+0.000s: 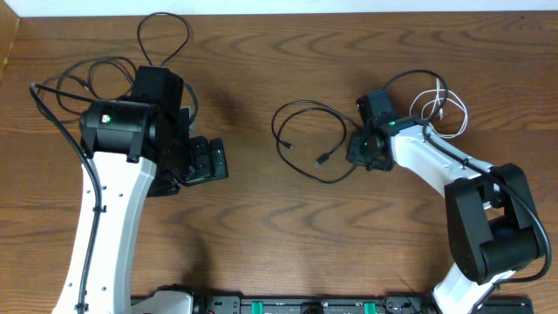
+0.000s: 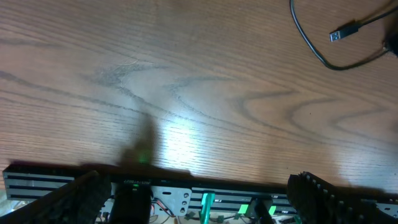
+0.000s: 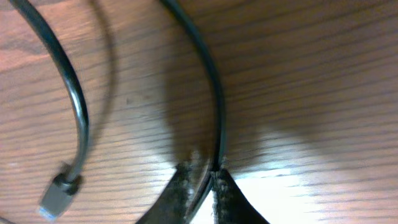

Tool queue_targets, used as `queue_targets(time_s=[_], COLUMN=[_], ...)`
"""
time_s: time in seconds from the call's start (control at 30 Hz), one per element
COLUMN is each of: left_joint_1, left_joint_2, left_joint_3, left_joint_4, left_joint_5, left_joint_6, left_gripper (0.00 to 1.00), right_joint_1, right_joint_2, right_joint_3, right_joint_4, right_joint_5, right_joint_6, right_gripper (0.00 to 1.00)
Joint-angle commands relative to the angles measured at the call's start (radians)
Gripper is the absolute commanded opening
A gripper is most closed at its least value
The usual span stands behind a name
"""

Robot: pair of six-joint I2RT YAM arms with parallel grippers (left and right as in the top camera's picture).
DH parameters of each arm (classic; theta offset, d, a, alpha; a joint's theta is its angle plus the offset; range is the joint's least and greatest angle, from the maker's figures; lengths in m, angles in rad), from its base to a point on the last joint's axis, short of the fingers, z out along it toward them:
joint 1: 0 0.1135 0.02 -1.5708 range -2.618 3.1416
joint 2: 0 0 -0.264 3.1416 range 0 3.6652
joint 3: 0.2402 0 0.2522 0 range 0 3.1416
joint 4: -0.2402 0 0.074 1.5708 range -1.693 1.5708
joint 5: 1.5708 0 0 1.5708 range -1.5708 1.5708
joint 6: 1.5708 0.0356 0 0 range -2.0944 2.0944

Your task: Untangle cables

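The left gripper hangs with jaws spread wide; the right gripper, arm reaching inward, pinches a black cable.

The worktop is mid-brown wood with darker looping grain. The black cable at its middle has a grey plug tipped blue. A second black cable loops at the far edge, and the white cable lies near the right edge. The left arm and right arm are white with black joints.

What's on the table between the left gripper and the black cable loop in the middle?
Nothing: overhead, bare table separates the left gripper from the black cable.
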Motion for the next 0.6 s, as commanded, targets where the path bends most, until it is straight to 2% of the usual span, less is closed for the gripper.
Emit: queue_targets(time_s=[0.0, 0.2, 0.4, 0.5, 0.57], left_joint_1=[0.001, 0.001, 0.001, 0.001, 0.001], left_joint_2=[0.006, 0.006, 0.006, 0.006, 0.006], left_joint_3=[-0.003, -0.003, -0.003, -0.003, -0.003], left_joint_4=[-0.002, -0.002, -0.002, -0.002, -0.002], left_joint_5=[-0.010, -0.010, -0.010, -0.010, -0.010], left_joint_6=[-0.005, -0.005, -0.005, -0.005, -0.005], left_gripper=[0.96, 0.96, 0.96, 0.96, 0.96], right_joint_1=[0.033, 0.103, 0.216, 0.296, 0.314], right_joint_2=[0.001, 0.001, -0.003, -0.019, -0.022], right_joint_3=[-0.008, -0.006, 0.018, 0.100, 0.182], right_joint_4=[0.023, 0.064, 0.116, 0.077, -0.022], right_joint_5=[-0.058, -0.232, -0.488, -0.464, -0.357], right_joint_6=[0.031, 0.049, 0.075, 0.074, 0.070], right_gripper=[0.02, 0.02, 0.02, 0.01, 0.02])
